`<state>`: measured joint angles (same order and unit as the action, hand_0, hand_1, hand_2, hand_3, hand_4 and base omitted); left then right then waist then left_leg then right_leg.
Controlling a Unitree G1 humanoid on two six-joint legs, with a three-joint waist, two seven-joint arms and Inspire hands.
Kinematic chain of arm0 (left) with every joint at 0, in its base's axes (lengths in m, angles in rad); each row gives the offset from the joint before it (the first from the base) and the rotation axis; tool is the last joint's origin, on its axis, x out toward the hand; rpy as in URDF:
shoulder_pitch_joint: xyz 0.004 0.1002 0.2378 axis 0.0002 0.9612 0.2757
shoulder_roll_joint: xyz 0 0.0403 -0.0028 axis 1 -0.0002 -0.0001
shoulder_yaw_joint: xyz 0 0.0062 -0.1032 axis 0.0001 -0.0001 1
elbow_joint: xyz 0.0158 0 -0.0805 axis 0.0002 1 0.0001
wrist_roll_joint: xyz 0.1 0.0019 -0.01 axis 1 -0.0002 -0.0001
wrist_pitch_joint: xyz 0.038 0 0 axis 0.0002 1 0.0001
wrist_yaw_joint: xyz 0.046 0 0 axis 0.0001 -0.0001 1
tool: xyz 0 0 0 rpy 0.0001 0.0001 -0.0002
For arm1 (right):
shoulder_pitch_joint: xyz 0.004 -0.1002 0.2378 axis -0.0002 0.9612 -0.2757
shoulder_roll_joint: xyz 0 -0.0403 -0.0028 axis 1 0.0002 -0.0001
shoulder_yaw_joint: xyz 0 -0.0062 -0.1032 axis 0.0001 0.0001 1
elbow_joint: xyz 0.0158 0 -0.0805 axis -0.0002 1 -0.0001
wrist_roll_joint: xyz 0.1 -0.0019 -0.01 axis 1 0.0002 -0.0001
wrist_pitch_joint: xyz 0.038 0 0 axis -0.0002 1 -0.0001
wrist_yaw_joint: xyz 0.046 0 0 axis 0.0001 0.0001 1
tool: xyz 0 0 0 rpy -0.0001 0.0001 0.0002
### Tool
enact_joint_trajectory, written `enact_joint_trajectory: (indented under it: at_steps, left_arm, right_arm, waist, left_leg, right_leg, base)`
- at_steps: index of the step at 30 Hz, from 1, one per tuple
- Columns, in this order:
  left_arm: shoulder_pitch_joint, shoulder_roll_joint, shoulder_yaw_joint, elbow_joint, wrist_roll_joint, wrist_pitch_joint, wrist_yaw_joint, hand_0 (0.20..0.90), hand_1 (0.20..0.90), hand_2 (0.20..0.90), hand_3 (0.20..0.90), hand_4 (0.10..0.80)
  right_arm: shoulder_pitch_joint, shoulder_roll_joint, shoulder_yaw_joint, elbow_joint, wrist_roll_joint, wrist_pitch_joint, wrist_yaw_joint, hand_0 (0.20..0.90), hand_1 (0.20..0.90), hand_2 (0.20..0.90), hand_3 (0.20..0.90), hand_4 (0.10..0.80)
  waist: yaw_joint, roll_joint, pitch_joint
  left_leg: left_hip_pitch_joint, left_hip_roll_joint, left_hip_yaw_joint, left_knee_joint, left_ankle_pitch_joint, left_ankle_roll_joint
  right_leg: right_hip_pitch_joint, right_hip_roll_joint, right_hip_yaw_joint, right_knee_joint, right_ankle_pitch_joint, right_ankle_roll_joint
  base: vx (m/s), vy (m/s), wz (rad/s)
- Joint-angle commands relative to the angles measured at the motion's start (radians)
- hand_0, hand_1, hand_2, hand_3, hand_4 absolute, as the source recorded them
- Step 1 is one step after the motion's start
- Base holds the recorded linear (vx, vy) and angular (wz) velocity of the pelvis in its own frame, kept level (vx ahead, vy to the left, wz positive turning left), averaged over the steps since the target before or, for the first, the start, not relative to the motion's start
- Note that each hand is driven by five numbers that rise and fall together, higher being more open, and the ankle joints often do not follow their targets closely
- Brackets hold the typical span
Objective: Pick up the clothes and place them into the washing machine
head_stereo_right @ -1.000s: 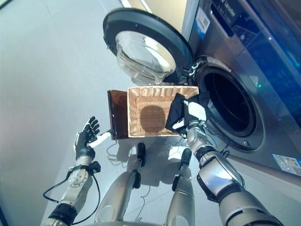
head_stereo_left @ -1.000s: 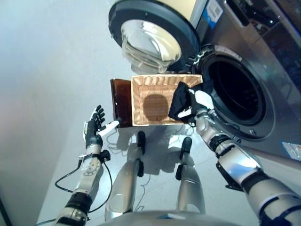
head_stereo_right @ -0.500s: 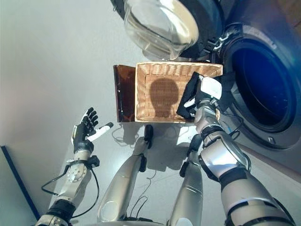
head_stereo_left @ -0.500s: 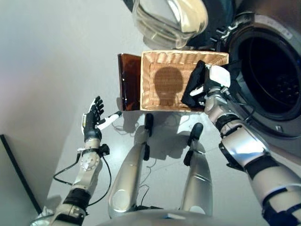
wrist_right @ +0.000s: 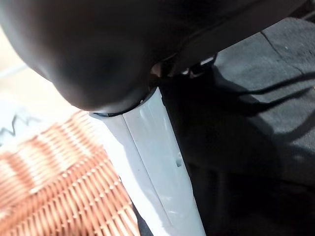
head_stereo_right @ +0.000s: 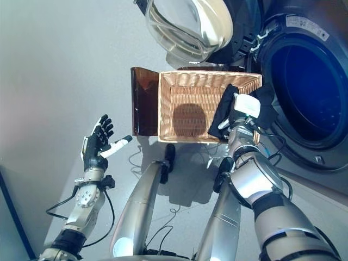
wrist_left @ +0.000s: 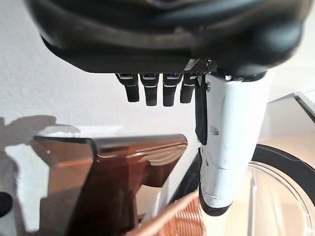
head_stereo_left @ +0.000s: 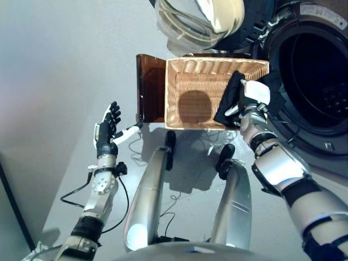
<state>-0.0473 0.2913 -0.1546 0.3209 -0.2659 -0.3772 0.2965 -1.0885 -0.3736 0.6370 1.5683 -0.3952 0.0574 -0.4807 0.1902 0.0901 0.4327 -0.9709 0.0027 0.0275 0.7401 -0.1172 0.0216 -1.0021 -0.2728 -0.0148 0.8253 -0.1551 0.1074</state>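
Observation:
A black garment (head_stereo_left: 230, 99) hangs over the right rim of the wicker basket (head_stereo_left: 190, 76), and my right hand (head_stereo_left: 251, 103) is open against it there. The right wrist view shows the same black cloth (wrist_right: 256, 147) beside the white-covered thumb (wrist_right: 157, 167), with wicker (wrist_right: 59, 196) below. The washing machine drum opening (head_stereo_left: 318, 70) gapes just right of that hand, and its round glass door (head_stereo_left: 201, 22) swings open above the basket. My left hand (head_stereo_left: 107, 130) hovers open over the floor, left of the basket, holding nothing.
A brown translucent panel (head_stereo_left: 149, 92) stands against the basket's left side, also seen as the brown panel (wrist_left: 118, 167) in the left wrist view. Grey floor (head_stereo_left: 54, 65) spreads to the left.
The camera has shifted, so the basket and machine sit differently in the picture. My right hand stays open against the black garment at the basket's right rim. The left hand stays open.

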Motion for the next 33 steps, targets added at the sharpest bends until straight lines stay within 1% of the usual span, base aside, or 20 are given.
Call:
enact_joint_trajectory:
  at_steps: [1, 2, 3, 10, 15, 23, 25, 27, 29, 32, 33]
  left_arm:
    - [0.022, 0.026, 0.069, -0.107, 0.029, -0.059, 0.023, 0.9, 0.9, 0.9, 0.9, 0.8]
    - [0.02, 0.026, 0.068, -0.105, 0.03, -0.057, 0.025, 0.9, 0.9, 0.9, 0.9, 0.8]
    - [0.019, 0.028, 0.069, -0.098, 0.03, -0.062, 0.033, 0.9, 0.9, 0.9, 0.9, 0.8]
    - [0.023, 0.044, 0.073, -0.102, 0.038, -0.075, 0.049, 0.9, 0.9, 0.9, 0.9, 0.8]
    - [0.035, 0.053, 0.091, -0.086, 0.028, -0.092, 0.057, 0.9, 0.9, 0.9, 0.9, 0.8]
    - [0.042, 0.06, 0.105, -0.064, 0.015, -0.108, 0.06, 0.9, 0.9, 0.9, 0.9, 0.8]
    - [0.034, 0.062, 0.103, -0.055, 0.006, -0.117, 0.062, 0.9, 0.9, 0.9, 0.9, 0.8]
    - [0.036, 0.063, 0.102, -0.058, 0.002, -0.119, 0.062, 0.9, 0.9, 0.9, 0.9, 0.8]
    - [0.038, 0.062, 0.094, -0.054, -0.011, -0.128, 0.061, 0.9, 0.9, 0.9, 0.9, 0.8]
    - [0.031, 0.062, 0.08, -0.035, -0.026, -0.132, 0.058, 0.9, 0.9, 0.9, 0.9, 0.8]
    - [0.031, 0.062, 0.076, -0.031, -0.028, -0.131, 0.058, 0.9, 0.9, 0.9, 0.9, 0.8]
  right_arm:
    - [0.042, -0.045, 0.042, 0.017, -0.039, 0.04, -0.003, 0.7, 0.7, 0.7, 0.7, 0.657]
    - [0.042, -0.041, 0.04, 0.015, -0.045, 0.042, -0.003, 0.367, 0.367, 0.367, 0.367, 0.42]
    - [0.041, -0.038, 0.036, 0.004, -0.046, 0.039, -0.016, 0.2, 0.2, 0.2, 0.2, 0.3]
    - [0.006, -0.03, 0.038, -0.038, -0.042, 0.025, -0.049, 0.2, 0.2, 0.2, 0.2, 0.3]
    - [-0.028, -0.029, 0.042, -0.083, -0.037, 0.011, -0.076, 0.2, 0.2, 0.2, 0.2, 0.3]
    - [-0.054, -0.024, 0.011, -0.148, 0.006, -0.013, -0.108, 0.2, 0.2, 0.2, 0.2, 0.3]
    - [-0.062, -0.025, -0.022, -0.192, 0.062, -0.045, -0.125, 0.2, 0.2, 0.2, 0.2, 0.3]
    - [-0.065, -0.025, -0.034, -0.203, 0.083, -0.054, -0.127, 0.2, 0.2, 0.2, 0.2, 0.3]
    - [-0.068, -0.023, -0.093, -0.24, 0.181, -0.098, -0.137, 0.2, 0.2, 0.2, 0.2, 0.3]
    - [-0.059, -0.027, -0.142, -0.284, 0.268, -0.138, -0.137, 0.2, 0.2, 0.2, 0.2, 0.3]
    - [-0.051, -0.031, -0.165, -0.301, 0.302, -0.152, -0.141, 0.2, 0.2, 0.2, 0.2, 0.3]
  waist:
    - [0.019, 0.067, -0.056]
    - [0.017, 0.068, -0.057]
    - [0.016, 0.068, -0.058]
    - [0.01, 0.071, -0.059]
    - [0.0, 0.068, -0.06]
    - [-0.009, 0.064, -0.065]
    - [-0.013, 0.062, -0.072]
    - [-0.013, 0.063, -0.073]
    - [-0.014, 0.063, -0.088]
    - [-0.013, 0.06, -0.103]
    - [-0.015, 0.06, -0.104]
  left_leg:
    - [-0.032, -0.012, 0.006, 0.018, -0.085, -0.037]
    - [-0.03, -0.013, 0.006, 0.012, -0.083, -0.036]
    - [-0.024, -0.013, 0.009, 0.0, -0.078, -0.036]
    - [-0.016, -0.016, 0.015, -0.046, -0.055, -0.035]
    - [-0.008, -0.016, 0.017, -0.082, -0.04, -0.036]
    - [0.031, -0.016, 0.025, -0.147, -0.019, -0.032]
    - [0.063, -0.019, 0.026, -0.197, -0.004, -0.032]
    - [0.08, -0.021, 0.028, -0.216, 0.004, -0.033]
    - [0.126, -0.026, 0.034, -0.27, 0.02, -0.031]
    - [0.192, -0.032, 0.044, -0.335, 0.04, -0.029]
    - [0.207, -0.03, 0.052, -0.368, 0.081, -0.023]
  right_leg:
    - [0.021, 0.045, -0.034, 0.04, -0.082, -0.089]
    - [0.021, 0.047, -0.032, 0.036, -0.08, -0.089]
    - [0.023, 0.049, -0.031, 0.027, -0.075, -0.089]
    - [0.025, 0.054, -0.027, -0.012, -0.05, -0.085]
    - [0.028, 0.058, -0.02, -0.046, -0.031, -0.081]
    - [0.06, 0.057, -0.025, -0.105, -0.006, -0.072]
    - [0.093, 0.058, -0.026, -0.152, 0.009, -0.066]
    - [0.108, 0.056, -0.027, -0.168, 0.018, -0.063]
    - [0.153, 0.056, -0.027, -0.226, 0.038, -0.056]
    - [0.218, 0.054, -0.03, -0.304, 0.069, -0.046]
    - [0.237, 0.053, -0.038, -0.346, 0.11, -0.049]
  base:
    - [0.0, 0.0, 0.0]
    - [0.0, 0.0, 0.0]
    - [0.0, 0.0, 0.0]
    - [-0.015, 0.004, -0.01]
    - [-0.014, 0.007, -0.01]
    - [0.014, 0.006, -0.03]
    - [0.046, -0.004, -0.06]
    - [0.039, 0.009, -0.09]
    - [0.083, 0.028, -0.06]
    - [0.044, 0.034, -0.12]
    - [-0.017, 0.035, -0.17]
